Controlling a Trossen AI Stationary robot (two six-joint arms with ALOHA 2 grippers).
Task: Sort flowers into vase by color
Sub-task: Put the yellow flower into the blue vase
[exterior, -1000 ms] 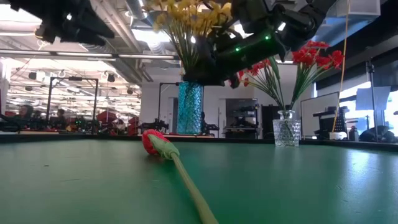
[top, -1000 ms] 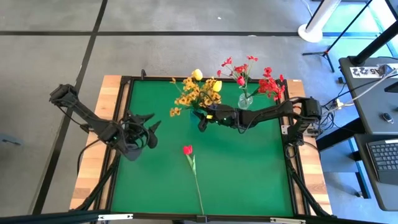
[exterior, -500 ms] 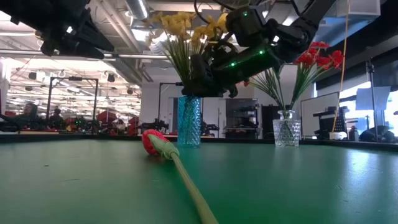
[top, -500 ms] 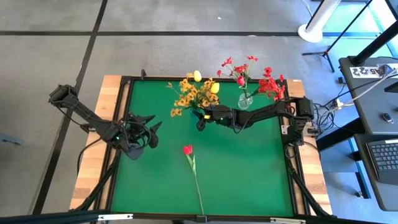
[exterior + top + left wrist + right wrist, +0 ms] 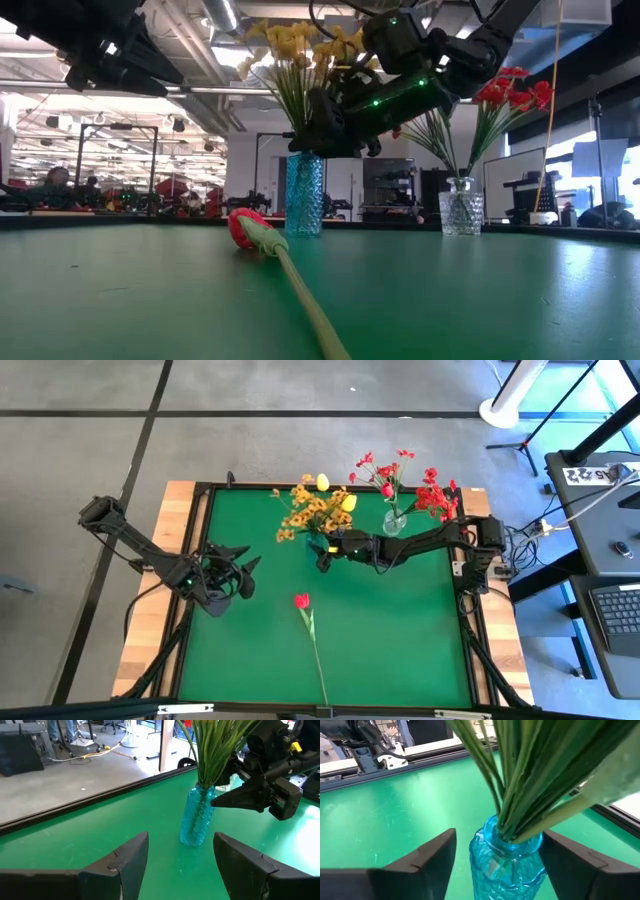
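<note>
A blue glass vase [image 5: 304, 195] stands on the green mat [image 5: 400, 640] at the far middle, holding yellow tulips and yellow-orange blossoms [image 5: 315, 510]. My right gripper [image 5: 500, 837] is open at the vase's neck [image 5: 506, 842], one finger on each side, with the green stems rising between them. To the vase's right, a clear glass vase [image 5: 460, 205] holds red flowers [image 5: 425, 495]. A red tulip [image 5: 301, 601] lies flat on the mat, its stem [image 5: 316, 655] running toward the near edge. My left gripper [image 5: 248, 557] hovers open over the mat's left side and holds nothing. My right gripper comes level from the table's right, with its fingers on either side of the blue vase's neck. A gap shows between one finger [image 5: 432, 857] and the glass. Whether the other finger [image 5: 565, 862] touches the neck I cannot tell.
A black frame [image 5: 468, 610] and wooden borders [image 5: 150, 650] edge the mat. Bare mat lies at the near right and near left. Beyond the far edge are the room's desks and equipment, with people [image 5: 45, 180] far off.
My right gripper has sunk at the far middle with the blue vase of yellow flowers. The vase hung a little above the mat a second ago and now stands on it. The red tulip and the clear vase have stayed put.
</note>
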